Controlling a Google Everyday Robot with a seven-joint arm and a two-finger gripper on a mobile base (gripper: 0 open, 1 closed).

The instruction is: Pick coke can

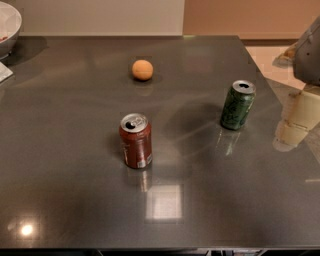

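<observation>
The coke can (135,140) stands upright on the dark table (60,150), near the middle. A green can (238,105) stands well apart to its right, an orange (142,69) farther back. The gripper (299,119) hangs at the right edge, apart from all three, fully open

A dark grey, glossy table (65,150) fills the view. Beyond its far edge stands a pale wall (100,15) beside a tan panel (240,17). Light floor (262,55) shows past its right edge, where the gripper (296,122) hangs. A lamp glare (26,229) shines at its front left corner.
</observation>
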